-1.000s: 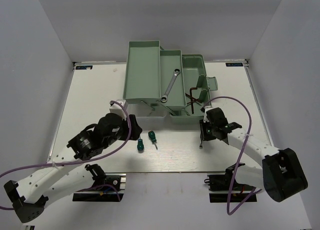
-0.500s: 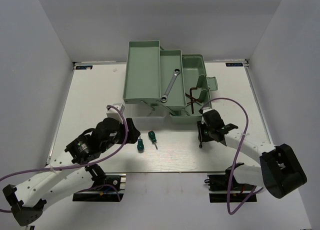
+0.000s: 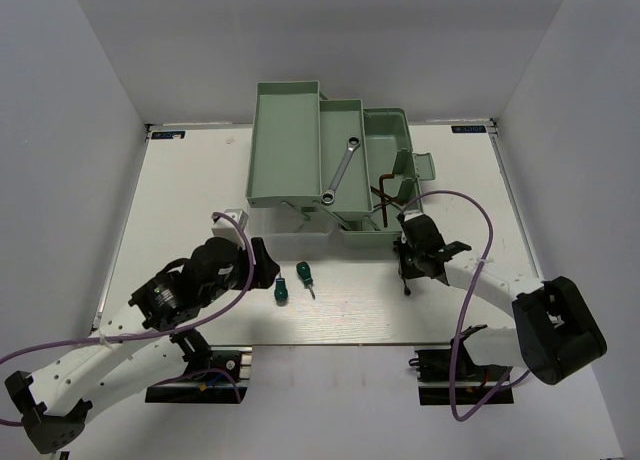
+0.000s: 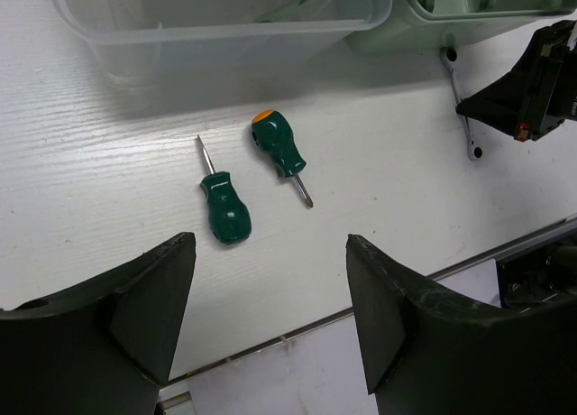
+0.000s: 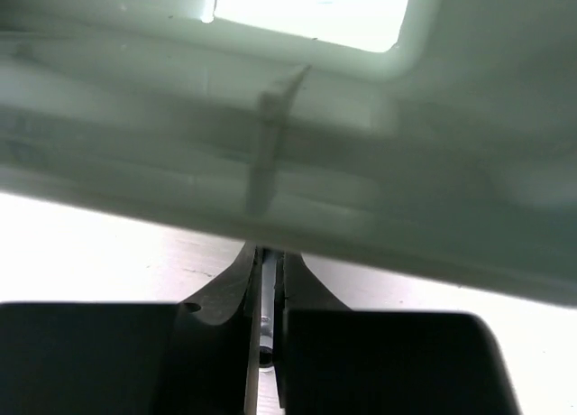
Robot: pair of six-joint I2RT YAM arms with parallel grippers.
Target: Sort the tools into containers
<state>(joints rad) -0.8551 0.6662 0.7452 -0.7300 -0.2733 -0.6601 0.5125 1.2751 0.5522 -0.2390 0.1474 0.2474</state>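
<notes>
Right gripper: pinched almost closed on the slim silver wrench. In the right wrist view only a sliver of gap, with a bright metal shaft between the matte black fingers. Long axis near-vertical in the left wrist view, a small ring at the lower end, the upper end close under the front of the toolbox. Low against the white table, right of centre in the top view.

Left gripper: spread wide, gripping nothing, hanging over the two screwdrivers at lower centre of the top view.
- Orange-capped screwdriver: stubby, with a glossy bulbous green handle toward the upper left and the blade aimed lower right.
- Plain green screwdriver: just beside it but not touching, handle at the lower right, thin blade aimed up and slightly left.

Toolbox: smooth pale mint plastic, rectangular trays stepped open, at top centre of the top view.
- In the middle tray: a second wrench, lying diagonally from upper right to lower left.
- In the deeper base on the right: dark L-shaped hex keys, one long leg roughly vertical in frame, the other slanting across it.
</notes>
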